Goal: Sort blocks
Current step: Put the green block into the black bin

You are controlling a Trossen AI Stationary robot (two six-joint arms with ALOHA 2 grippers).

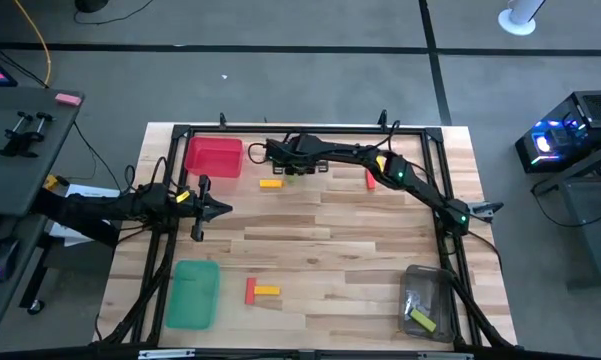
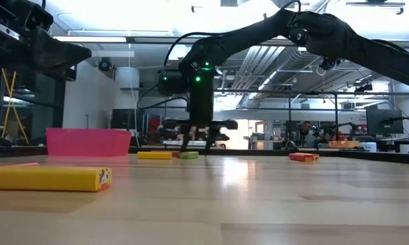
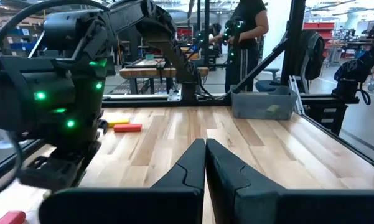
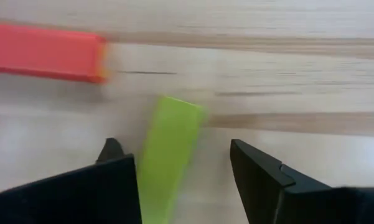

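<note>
Right gripper (image 4: pixel 180 168) is partly open, nothing gripped, w/ green block (image 4: pixel 168 152) between fingers on table (image 1: pixel 360 250). Left gripper (image 3: pixel 205 162) is closed, empty, near red tray (image 1: pixel 213 157).

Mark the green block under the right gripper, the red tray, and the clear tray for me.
green block (image 4: pixel 168 149), right wrist view, middle of its top face.
red tray (image 1: pixel 213 157), high view, bare floor of the tray.
clear tray (image 1: pixel 427 277), high view, bare part near its far rim.

The right gripper (image 1: pixel 285 166) hangs just beside the red tray (image 1: pixel 213 157), a yellow block (image 1: pixel 271 183) lying near it.
</note>
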